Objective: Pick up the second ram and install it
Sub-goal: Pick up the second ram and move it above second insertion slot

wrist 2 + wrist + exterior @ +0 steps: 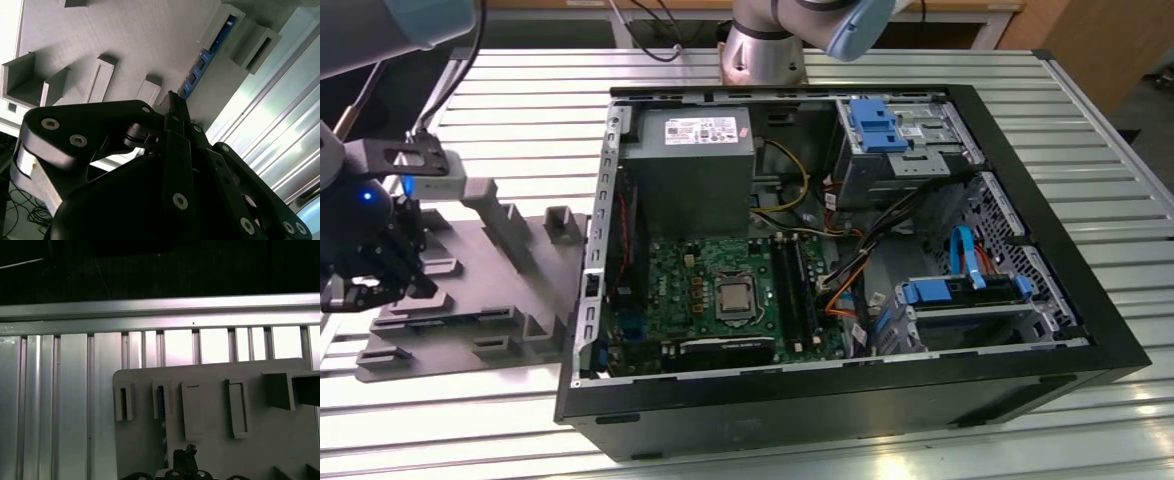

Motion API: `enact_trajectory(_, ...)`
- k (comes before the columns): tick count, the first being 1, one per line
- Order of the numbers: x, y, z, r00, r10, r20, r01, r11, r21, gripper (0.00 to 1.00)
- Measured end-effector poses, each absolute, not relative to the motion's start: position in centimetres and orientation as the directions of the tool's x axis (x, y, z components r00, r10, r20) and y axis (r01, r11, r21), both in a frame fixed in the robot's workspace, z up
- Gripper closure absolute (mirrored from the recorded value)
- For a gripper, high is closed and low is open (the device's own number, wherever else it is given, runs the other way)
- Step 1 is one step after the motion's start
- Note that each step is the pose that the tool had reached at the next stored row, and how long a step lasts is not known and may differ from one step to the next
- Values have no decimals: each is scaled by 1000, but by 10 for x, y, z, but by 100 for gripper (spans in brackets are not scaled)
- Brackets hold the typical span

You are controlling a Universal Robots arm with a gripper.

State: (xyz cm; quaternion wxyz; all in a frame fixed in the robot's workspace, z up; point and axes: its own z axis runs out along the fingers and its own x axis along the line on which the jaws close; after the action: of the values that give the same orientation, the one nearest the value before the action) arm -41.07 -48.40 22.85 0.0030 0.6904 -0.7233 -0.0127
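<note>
Closed gripper just short of second ram

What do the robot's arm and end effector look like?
The arm has silver-grey round joints with light-blue caps, and a black cable hangs beside it. The end effector is black, made of angular linkage bars with silver screw heads. A small blue light glows near it.

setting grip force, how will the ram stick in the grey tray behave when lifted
Probably stiff and light: the second ram is a thin flat board held on edge between raised blocks of the grey holder tray. It is likely fragile, with chips along its face. It may bind if pulled at a tilt, since the blocks flank it.
</note>
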Motion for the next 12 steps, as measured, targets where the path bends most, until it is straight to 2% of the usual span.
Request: enact_trajectory(12,-413,-492,225,-20,-1000,-13,-1000,19,23,89)
